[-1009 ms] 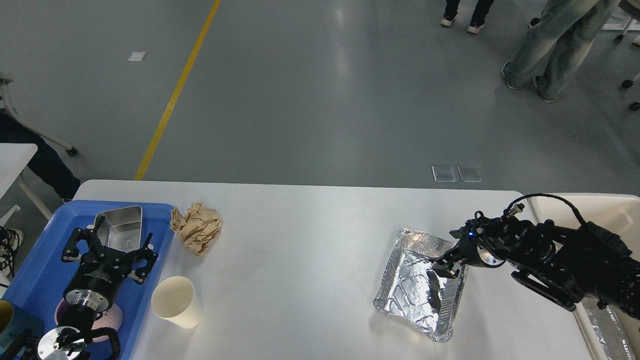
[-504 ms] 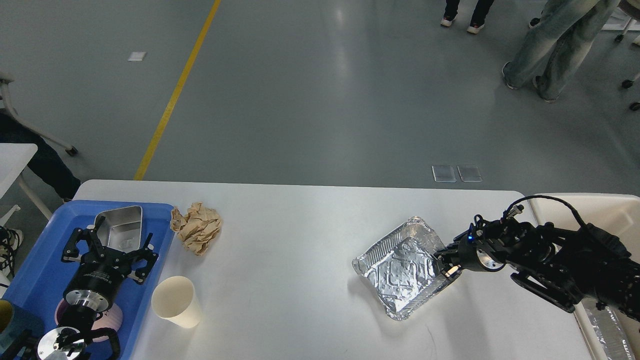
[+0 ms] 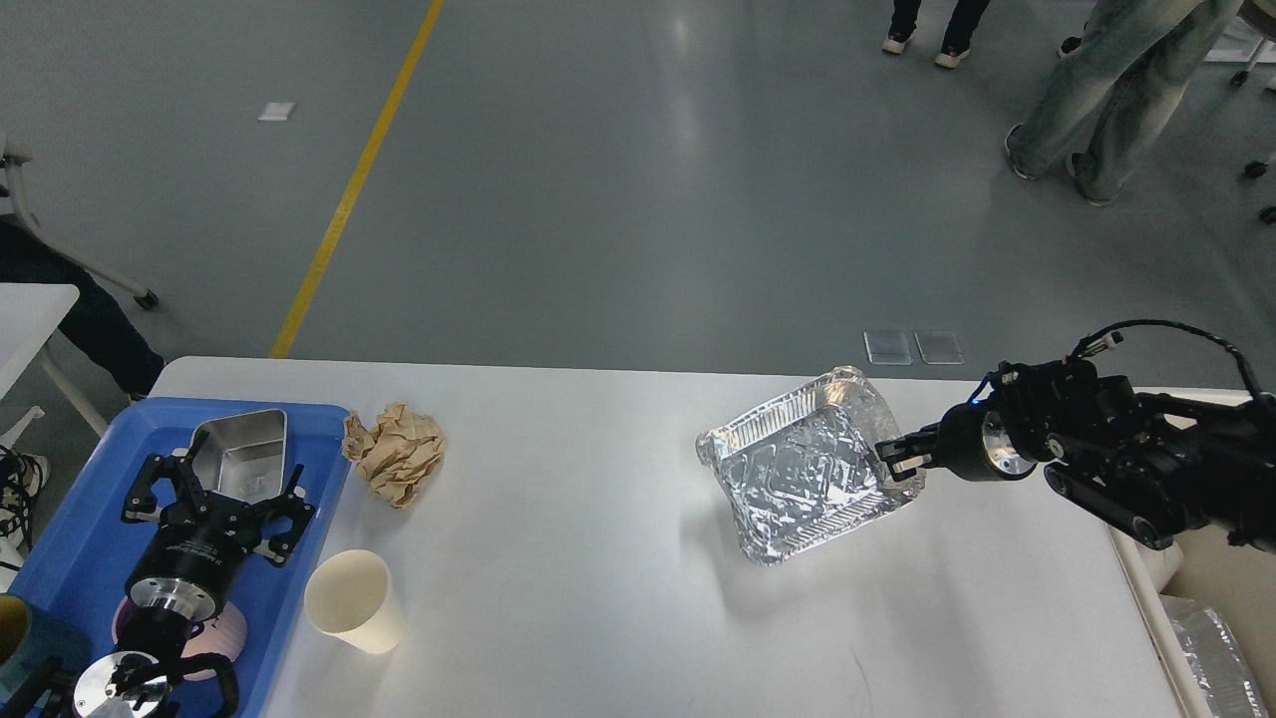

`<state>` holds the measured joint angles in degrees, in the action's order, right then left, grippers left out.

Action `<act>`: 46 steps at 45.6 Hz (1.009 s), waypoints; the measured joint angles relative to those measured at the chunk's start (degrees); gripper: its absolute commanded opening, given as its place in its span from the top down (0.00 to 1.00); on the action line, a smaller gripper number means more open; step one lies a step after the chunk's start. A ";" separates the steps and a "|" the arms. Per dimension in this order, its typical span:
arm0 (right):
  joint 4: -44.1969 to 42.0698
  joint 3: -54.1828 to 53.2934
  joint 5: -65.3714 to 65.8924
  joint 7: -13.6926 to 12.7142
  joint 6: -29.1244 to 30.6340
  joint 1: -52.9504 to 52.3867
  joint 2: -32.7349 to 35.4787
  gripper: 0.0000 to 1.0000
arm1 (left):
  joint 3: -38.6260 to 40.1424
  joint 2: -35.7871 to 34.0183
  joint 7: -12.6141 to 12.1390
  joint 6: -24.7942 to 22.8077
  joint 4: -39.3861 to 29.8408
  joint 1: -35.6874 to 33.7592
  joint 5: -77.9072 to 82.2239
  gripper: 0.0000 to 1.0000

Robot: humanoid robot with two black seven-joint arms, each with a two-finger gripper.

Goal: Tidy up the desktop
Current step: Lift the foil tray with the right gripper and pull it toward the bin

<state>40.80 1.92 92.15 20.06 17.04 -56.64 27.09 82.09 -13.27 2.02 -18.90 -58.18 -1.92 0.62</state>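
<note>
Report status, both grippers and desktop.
Right gripper shut on foil tray, lifted off desktop. Left gripper open over blue tray. Crumpled paper, paper cup remain.

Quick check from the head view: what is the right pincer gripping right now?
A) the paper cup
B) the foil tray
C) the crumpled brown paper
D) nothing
B: the right pincer is clamped on the right rim of the foil tray, which hangs tilted above the desktop with its shadow below.
</note>
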 measured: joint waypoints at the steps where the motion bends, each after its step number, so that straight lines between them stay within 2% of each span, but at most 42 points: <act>1: 0.25 0.00 -0.76 0.37 0.63 -0.13 0.72 1.00 | 0.00 0.00 0.00 0.00 0.00 -0.01 0.00 0.03; 7: 1.69 -0.70 -4.16 2.55 4.12 -0.33 5.63 1.00 | 0.00 0.07 0.00 0.00 0.00 0.00 0.00 0.03; 11: 3.43 -0.90 -8.49 2.97 5.72 -0.32 8.98 1.00 | -0.02 0.14 0.00 0.00 0.00 0.05 0.00 0.03; 25: 13.75 -0.95 -18.64 2.50 7.51 -1.46 20.58 1.00 | -0.81 0.43 -0.09 0.25 0.00 -0.26 0.00 0.03; 36: 25.51 -0.96 -21.30 1.99 12.13 -5.44 32.72 1.00 | -1.05 0.35 -0.17 0.41 0.00 -0.28 0.00 0.03; 43: 26.98 -0.96 -21.56 1.62 13.89 -6.64 33.89 1.00 | -1.06 0.36 -0.18 0.49 -0.07 -0.14 0.00 0.03; 46: 26.73 -0.95 -21.61 0.56 14.75 -6.81 32.78 1.00 | -1.06 0.23 -0.18 0.52 -0.10 -0.06 0.00 0.03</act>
<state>67.53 0.97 70.54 20.63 31.79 -63.45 59.87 81.03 -13.04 1.85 -18.38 -58.29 -1.98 0.62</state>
